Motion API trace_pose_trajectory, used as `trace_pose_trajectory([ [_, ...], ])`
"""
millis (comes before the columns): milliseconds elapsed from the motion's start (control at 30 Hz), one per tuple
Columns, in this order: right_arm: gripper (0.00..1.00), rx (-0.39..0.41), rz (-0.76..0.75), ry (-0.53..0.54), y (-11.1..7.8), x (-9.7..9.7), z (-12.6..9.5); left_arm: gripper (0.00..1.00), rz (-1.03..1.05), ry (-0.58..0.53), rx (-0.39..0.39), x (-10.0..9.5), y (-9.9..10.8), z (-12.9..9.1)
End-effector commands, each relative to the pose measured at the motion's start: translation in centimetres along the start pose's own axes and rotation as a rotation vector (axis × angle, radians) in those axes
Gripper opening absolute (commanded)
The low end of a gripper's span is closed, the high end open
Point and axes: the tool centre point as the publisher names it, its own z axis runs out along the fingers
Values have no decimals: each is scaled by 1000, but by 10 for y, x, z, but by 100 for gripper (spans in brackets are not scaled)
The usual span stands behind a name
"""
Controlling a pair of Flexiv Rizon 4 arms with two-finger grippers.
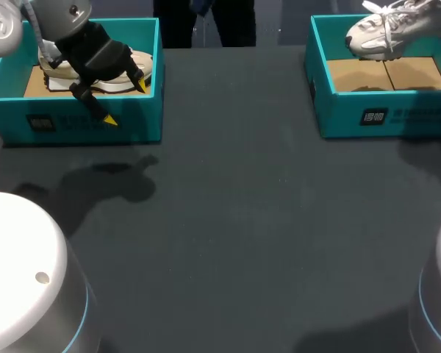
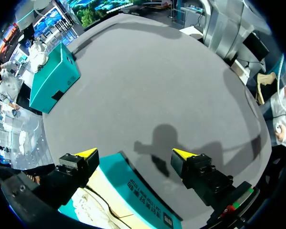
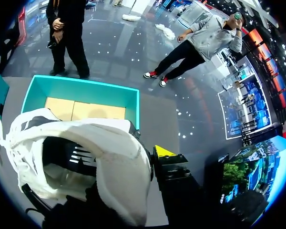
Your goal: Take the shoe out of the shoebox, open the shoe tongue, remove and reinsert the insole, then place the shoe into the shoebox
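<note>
A white shoe (image 1: pixel 378 33) hangs in the air over the right teal shoebox (image 1: pixel 386 110). In the right wrist view my right gripper (image 3: pixel 133 160) is shut on the white shoe (image 3: pixel 86 143) at its heel collar; only one yellow fingertip (image 3: pixel 164 151) shows, and the box's cardboard floor (image 3: pixel 81 109) lies beneath. A beige shoe (image 1: pixel 121 73) lies in the left teal shoebox (image 1: pixel 81 121). My left gripper (image 1: pixel 126 103) stands open over that box's front wall (image 2: pixel 138 193), holding nothing, with the beige shoe (image 2: pixel 93 212) just behind its fingers.
The dark table (image 1: pixel 235 220) stretches between the two boxes and toward the near edge. Two white robot bases (image 1: pixel 22 272) stand at the near corners. From the left wrist, the right box (image 2: pixel 52 81) shows across the table.
</note>
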Motion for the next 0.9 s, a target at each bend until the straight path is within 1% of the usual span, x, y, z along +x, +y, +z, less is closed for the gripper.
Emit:
trace_pose_trajectory([
  [33, 0, -1, 15, -2, -5, 9, 7, 100, 1, 1, -2, 0, 0, 0],
  [400, 0, 33, 60, 10, -18, 31, 23, 100, 1, 1, -2, 0, 0, 0],
  [567, 0, 40, 77, 13, -28, 39, 30, 100, 1, 1, -2, 0, 0, 0],
  [667, 0, 51, 83, 16, -34, 43, 34, 100, 1, 1, -2, 0, 0, 0],
  [733, 0, 71, 99, -3, -37, 46, 37, 100, 1, 1, -2, 0, 0, 0],
  [767, 0, 56, 132, -4, -39, 46, 37, 100, 1, 1, -2, 0, 0, 0],
  [900, 0, 56, 132, -4, -39, 46, 37, 100, 1, 1, -2, 0, 0, 0],
])
